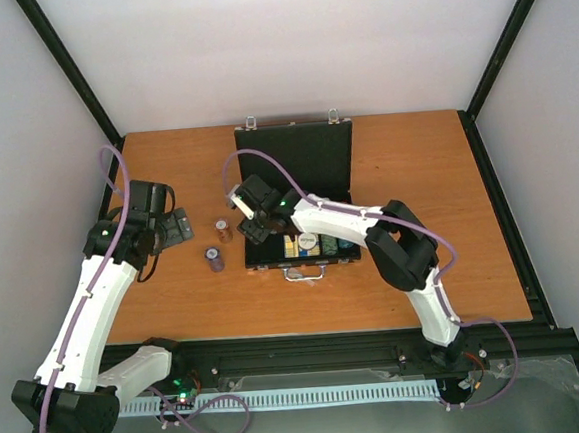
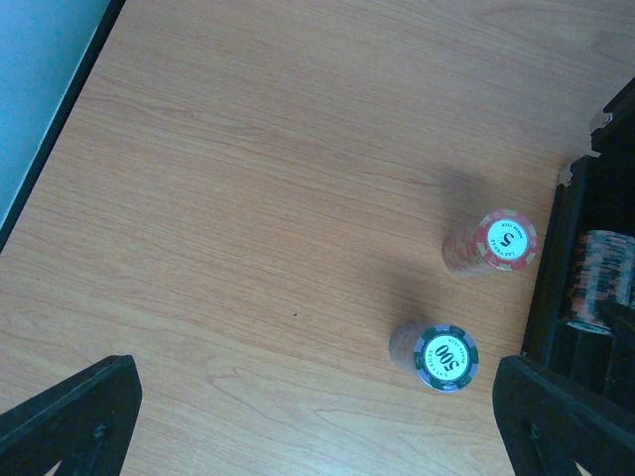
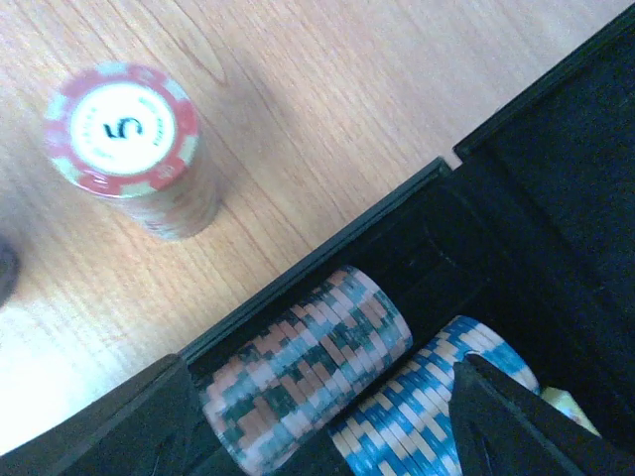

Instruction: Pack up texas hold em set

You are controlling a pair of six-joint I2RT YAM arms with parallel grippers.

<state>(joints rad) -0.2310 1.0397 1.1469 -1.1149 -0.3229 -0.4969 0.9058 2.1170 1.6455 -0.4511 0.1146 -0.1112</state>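
The black case [image 1: 295, 161] lies open at the table's middle, with its lid laid back and its silver handle [image 1: 304, 272] toward me. A red "5" chip stack [image 1: 223, 229] and a dark "500" stack [image 1: 215, 257] stand upright on the table to its left. My left gripper [image 1: 177, 226] is open and empty left of both stacks [image 2: 501, 241] [image 2: 443, 357]. My right gripper [image 1: 253, 224] is open over the case's left end. It straddles a black-and-orange chip roll [image 3: 308, 377] that lies in a slot beside a blue roll [image 3: 446, 407].
Card decks and other chip rolls fill the case's tray [image 1: 317, 242]. Black frame posts and white walls close in the table on the left, the right and the back. The red stack [image 3: 124, 139] stands close to the case's left wall [image 3: 327, 243].
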